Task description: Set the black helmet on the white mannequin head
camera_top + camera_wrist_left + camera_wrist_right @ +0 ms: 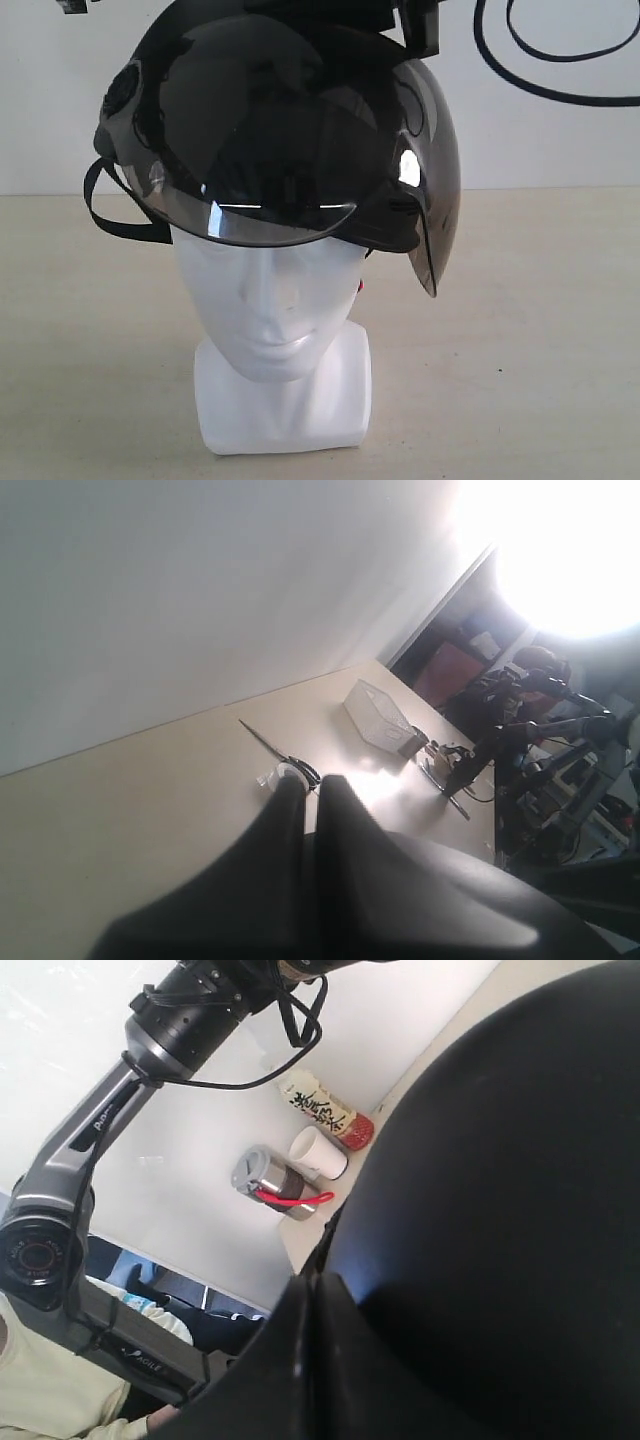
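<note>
The black helmet [270,120] sits over the crown of the white mannequin head [275,300], visor down at the brow, face showing below, a strap dangling off one side. Left gripper [310,785]: jaws together. Right gripper [308,1295]: jaws together, hard beside the shell. Whether either pinches anything, can't tell. Around them: the left arm [100,1130], a clear plastic box [378,715], a labelled bottle [322,1110], a metal tin [270,1182], a white cup [318,1152]. Pale beige table [540,350], plain white wall [560,150], a black cable [600,100] looping across it.
</note>
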Tool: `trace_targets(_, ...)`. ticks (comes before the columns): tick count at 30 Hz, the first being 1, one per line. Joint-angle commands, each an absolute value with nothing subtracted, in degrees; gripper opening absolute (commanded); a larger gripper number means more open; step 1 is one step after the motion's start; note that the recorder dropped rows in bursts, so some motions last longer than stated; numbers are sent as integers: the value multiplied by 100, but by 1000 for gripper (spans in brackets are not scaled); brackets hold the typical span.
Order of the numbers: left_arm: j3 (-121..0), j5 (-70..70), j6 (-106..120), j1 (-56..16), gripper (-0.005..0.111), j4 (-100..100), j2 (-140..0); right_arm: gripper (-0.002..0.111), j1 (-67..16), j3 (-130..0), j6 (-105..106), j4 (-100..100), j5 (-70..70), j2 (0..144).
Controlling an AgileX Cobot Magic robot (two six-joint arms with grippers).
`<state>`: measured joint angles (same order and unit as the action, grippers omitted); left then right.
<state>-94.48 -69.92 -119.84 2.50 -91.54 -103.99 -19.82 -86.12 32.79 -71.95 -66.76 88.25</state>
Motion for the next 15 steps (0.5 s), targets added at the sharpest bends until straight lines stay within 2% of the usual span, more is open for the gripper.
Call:
trace_targets(1, -9443, -6996, -12023, 219, 4, -9073, -10411, 0, -1646, -8529, 3349, -6920, -6747, 8856)
trace_targets(15, -9443, -6996, -12023, 219, 4, -9073, -10411, 0, -1043, -8529, 3417, -6171, -6996, 8433)
